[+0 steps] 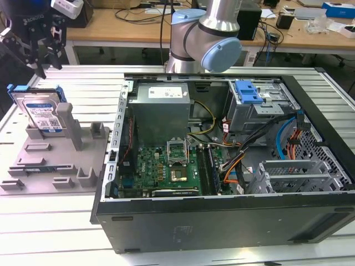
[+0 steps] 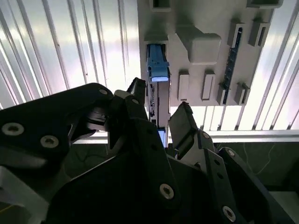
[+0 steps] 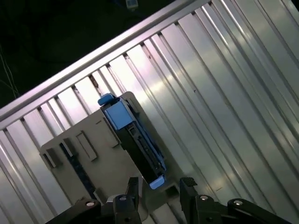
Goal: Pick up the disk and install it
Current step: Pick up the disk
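The disk stands on edge in a grey holder fixture at the exterior view's left. It is silver with a white-and-blue label and a blue bracket around it. My black gripper hangs just above its top edge, open, holding nothing. In both wrist views the disk appears edge-on. My gripper has one finger on each side of the disk's line, and its near blue end lies between them. I cannot tell whether the fingers touch it.
An open computer case lies on the ribbed metal table at the exterior view's right. Inside it are a grey power supply box, a motherboard and a metal cage with a blue tab. The arm's base stands behind the case.
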`<state>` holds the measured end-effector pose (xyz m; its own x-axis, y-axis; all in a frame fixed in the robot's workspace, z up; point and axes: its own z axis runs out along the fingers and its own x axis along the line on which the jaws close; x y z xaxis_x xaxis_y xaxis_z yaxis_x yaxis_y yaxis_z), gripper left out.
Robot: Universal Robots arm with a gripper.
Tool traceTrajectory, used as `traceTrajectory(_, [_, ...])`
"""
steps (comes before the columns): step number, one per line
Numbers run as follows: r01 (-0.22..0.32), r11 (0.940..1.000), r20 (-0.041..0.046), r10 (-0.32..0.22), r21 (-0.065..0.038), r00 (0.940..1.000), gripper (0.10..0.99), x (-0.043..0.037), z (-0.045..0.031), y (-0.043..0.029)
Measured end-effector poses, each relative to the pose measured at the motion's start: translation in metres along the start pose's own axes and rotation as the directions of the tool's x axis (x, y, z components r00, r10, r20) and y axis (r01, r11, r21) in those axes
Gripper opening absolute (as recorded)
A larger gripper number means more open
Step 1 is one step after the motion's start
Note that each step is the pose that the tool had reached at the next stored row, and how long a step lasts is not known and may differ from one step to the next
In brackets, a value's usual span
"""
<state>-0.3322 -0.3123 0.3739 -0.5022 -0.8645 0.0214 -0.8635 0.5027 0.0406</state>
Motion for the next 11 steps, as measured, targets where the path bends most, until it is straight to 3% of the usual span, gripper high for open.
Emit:
traceTrajectory(6, [0.122, 0.9925, -0.0050, -0.122, 0.004, 0.9925, 0.482, 0.0000, 0.0009, 0.0000])
traceTrajectory(11, [0.219, 0.9756, -0.0096, -0.219, 0.008, 0.9756, 0.482, 0.0000, 0.0019, -0.0001])
